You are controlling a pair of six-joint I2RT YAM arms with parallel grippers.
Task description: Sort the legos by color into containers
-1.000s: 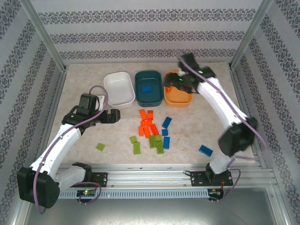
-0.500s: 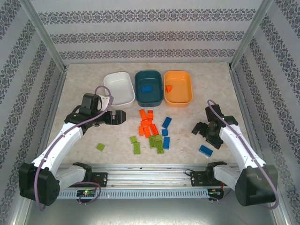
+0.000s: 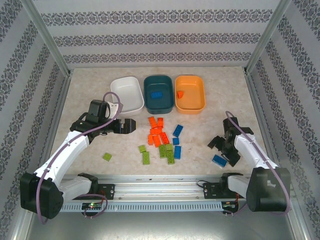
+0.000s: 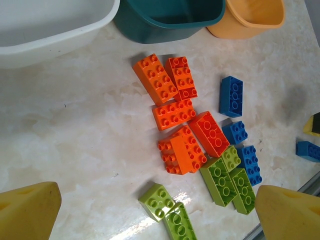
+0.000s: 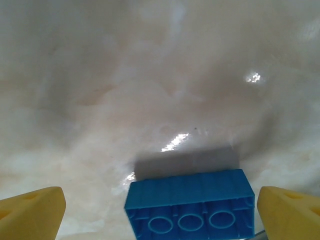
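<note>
Three containers stand in a row at the back: white (image 3: pixel 126 94), dark teal (image 3: pixel 158 102) holding a blue lego (image 3: pixel 156 95), and orange (image 3: pixel 192 102) holding an orange lego (image 3: pixel 179 93). Mid-table lies a cluster of orange legos (image 3: pixel 157 132), blue ones (image 3: pixel 177 131) and green ones (image 3: pixel 166 152). My left gripper (image 3: pixel 131 125) hovers open just left of the cluster, with green legos (image 4: pixel 157 200) between its yellow fingertips (image 4: pixel 27 210). My right gripper (image 3: pixel 223 151) is low and open over a lone blue lego (image 3: pixel 219 160), which lies upside down (image 5: pixel 190 205) between the fingertips (image 5: pixel 290 212).
One green lego (image 3: pixel 107 156) sits apart at the front left. A metal rail (image 3: pixel 160 186) runs along the near edge close to the lone blue lego. Patterned walls and frame posts (image 3: pixel 47 37) enclose the table on three sides.
My right arm swung from over the orange bowl to the near right and dropped over the lone blue lego, jaws now fully apart. The left gripper crept right toward the cluster.
</note>
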